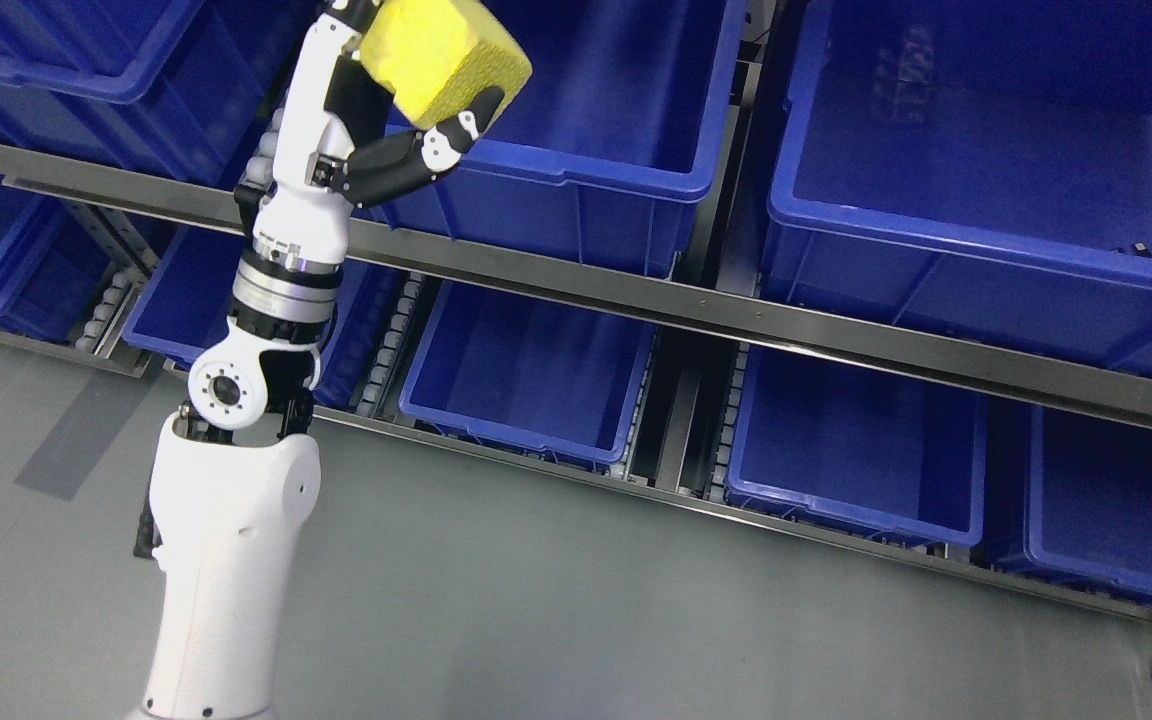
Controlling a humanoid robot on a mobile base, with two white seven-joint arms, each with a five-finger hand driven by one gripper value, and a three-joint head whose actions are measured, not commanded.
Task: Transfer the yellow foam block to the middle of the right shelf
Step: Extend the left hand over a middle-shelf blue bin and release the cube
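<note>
Left fingers (451,130) curled around yellow foam block (441,55)

Top of yellow foam block (441,60) & left hand (376,110) cut off by upper edge

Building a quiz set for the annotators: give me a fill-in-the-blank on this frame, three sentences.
1. The left hand grips a foam block whose colour is ____.
2. The bins on the shelf rail are all ____ in colour.
3. The block is held above the ____ row of bins, not the lower one.

Missing words: yellow; blue; upper
</note>
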